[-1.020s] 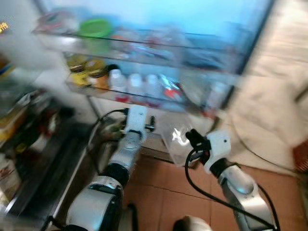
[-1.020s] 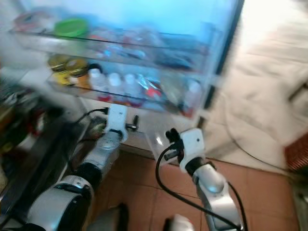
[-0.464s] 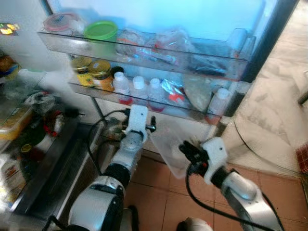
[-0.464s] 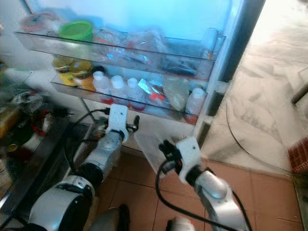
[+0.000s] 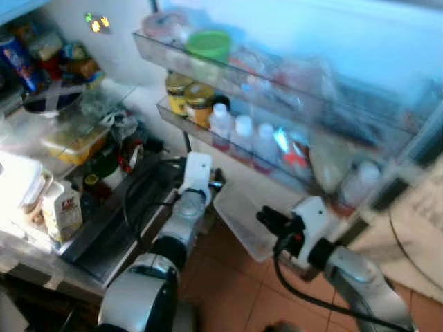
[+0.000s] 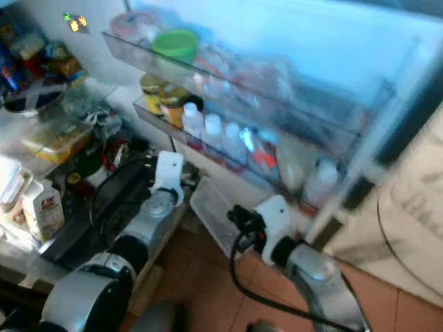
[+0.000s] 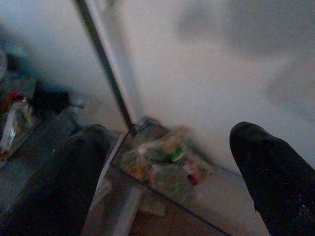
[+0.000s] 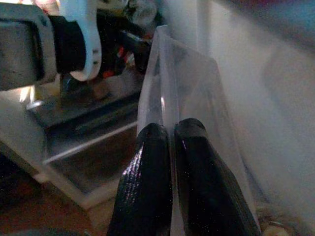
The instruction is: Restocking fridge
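Right now your right end effector [image 8: 170, 147] has its two black fingers pinched together on a clear plastic box [image 8: 189, 93], which hangs low in front of the open fridge door [image 5: 325, 41], just below the door's lower shelf [image 5: 277, 162]. Your left end effector [image 7: 172, 162] is raised beside it with its fingers spread wide and nothing between them; past them you can see a clear drawer [image 7: 162, 172] at the bottom of the fridge with blurred packets inside. On the door's lower shelf stand two yellow-lidded jars [image 5: 188, 97] and a row of small white-capped bottles [image 5: 239, 131], with another white bottle [image 5: 360, 183] further to your right. The upper door shelf [image 5: 228, 66] carries a green-lidded tub [image 5: 208, 45] and some blurred packets. To your left, the fridge's inner shelves [image 5: 76, 117] hold a small carton [image 5: 61, 211], a yellow-lidded box [image 5: 73, 142] and a can [image 5: 17, 62] up top. Below you the floor [image 5: 228, 297] is brown tile. The head views are blurred.
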{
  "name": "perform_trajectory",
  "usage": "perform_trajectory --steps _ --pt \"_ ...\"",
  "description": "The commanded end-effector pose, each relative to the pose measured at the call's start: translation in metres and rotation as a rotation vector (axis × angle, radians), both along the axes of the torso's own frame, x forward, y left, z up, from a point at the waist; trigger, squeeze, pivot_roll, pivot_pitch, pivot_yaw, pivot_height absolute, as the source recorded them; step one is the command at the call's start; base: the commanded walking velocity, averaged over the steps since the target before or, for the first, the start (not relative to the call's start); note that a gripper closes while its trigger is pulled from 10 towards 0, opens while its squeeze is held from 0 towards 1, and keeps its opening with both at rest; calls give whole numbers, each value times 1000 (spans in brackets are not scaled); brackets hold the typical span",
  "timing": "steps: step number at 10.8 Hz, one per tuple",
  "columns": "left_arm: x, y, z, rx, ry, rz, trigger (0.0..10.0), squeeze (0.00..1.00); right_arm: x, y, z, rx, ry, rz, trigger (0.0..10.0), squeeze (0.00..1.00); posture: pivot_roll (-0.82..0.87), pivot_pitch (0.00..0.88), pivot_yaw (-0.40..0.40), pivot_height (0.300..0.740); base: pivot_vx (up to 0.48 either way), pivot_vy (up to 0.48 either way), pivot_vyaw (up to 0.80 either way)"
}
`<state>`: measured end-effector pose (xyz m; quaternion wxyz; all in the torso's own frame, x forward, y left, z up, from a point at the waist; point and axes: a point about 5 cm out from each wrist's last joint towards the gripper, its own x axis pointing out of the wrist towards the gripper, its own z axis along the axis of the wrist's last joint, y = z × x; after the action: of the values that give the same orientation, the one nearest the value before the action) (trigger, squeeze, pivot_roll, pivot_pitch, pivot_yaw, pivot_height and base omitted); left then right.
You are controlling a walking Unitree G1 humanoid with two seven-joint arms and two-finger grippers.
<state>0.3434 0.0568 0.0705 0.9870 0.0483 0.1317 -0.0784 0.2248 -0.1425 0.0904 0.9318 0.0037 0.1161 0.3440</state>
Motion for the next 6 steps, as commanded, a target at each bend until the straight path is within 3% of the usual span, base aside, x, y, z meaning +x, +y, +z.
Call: perform_trajectory --steps 1,6 --pt "-1 -1 -1 10 2 -4 10000 0 -2 18 4 55 0 99 10000 0 -150 73 45 740 0 0 794" --pt "-1 -2 -2 26 7 -3 10000 0 -2 20 6 78 12 146 10000 0 -146 75 42 740 0 0 793"
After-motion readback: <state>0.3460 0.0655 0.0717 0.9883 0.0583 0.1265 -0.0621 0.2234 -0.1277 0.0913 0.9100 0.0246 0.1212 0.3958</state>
